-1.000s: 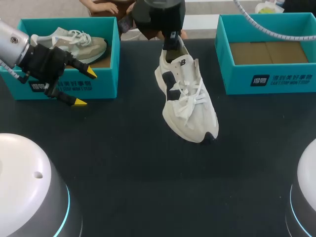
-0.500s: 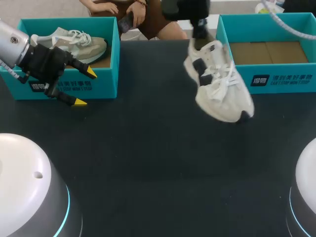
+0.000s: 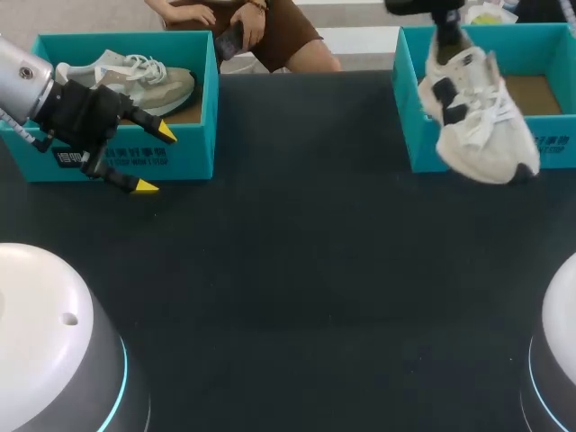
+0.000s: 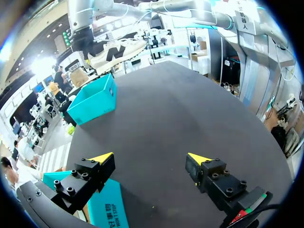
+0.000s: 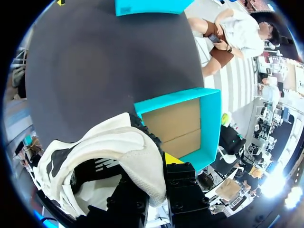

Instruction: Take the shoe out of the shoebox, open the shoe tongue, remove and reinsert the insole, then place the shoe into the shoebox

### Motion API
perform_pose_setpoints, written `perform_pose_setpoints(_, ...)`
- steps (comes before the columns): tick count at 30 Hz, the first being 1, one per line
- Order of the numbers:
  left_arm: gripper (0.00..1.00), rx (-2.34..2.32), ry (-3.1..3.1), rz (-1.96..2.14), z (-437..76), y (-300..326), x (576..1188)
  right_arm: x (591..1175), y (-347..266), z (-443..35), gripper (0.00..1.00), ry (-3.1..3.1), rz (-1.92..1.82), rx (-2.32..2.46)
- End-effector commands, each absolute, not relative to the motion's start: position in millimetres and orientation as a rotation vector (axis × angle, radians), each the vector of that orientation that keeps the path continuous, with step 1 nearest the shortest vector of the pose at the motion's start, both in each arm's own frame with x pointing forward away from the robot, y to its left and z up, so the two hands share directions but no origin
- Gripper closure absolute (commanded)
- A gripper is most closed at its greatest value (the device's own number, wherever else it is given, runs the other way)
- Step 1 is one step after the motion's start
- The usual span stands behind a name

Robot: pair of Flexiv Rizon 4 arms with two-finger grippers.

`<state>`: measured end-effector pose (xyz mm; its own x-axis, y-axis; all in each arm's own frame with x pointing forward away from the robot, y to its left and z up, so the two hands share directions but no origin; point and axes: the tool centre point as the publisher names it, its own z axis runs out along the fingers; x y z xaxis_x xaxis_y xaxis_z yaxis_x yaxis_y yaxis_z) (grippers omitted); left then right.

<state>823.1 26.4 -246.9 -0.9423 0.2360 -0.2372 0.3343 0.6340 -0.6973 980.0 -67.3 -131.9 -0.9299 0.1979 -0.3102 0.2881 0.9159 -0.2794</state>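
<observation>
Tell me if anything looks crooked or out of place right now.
The white shoe hangs tilted from the right gripper, heel up, toe low over the front wall of the right shoebox, not inside it. Nothing else stands out.

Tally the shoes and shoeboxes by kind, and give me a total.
Shoes: 2 (white shoe, lifted at the front wall of the right shoebox; grey-beige shoe inside the left shoebox)
Shoeboxes: 2 (both teal)
Total: 4
</observation>
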Motion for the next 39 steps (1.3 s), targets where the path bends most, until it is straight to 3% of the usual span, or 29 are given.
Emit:
perform_pose_setpoints(1,0.0,0.478,2.729,-1.198,-246.9,26.7,822.5,994.3,-96.0,-138.4,1.0,2.827,-0.387,0.333)
perform_pose_setpoints(27,0.0,0.478,2.729,-1.198,-246.9,26.7,822.5,1002.5,-106.2,-138.2,1.0,2.831,-0.331,0.287)
perform_pose_setpoints(39,0.0,0.478,2.729,-1.198,-246.9,26.7,822.5,1036.6,-216.2,-148.8,1.0,2.788,-0.377,0.459)
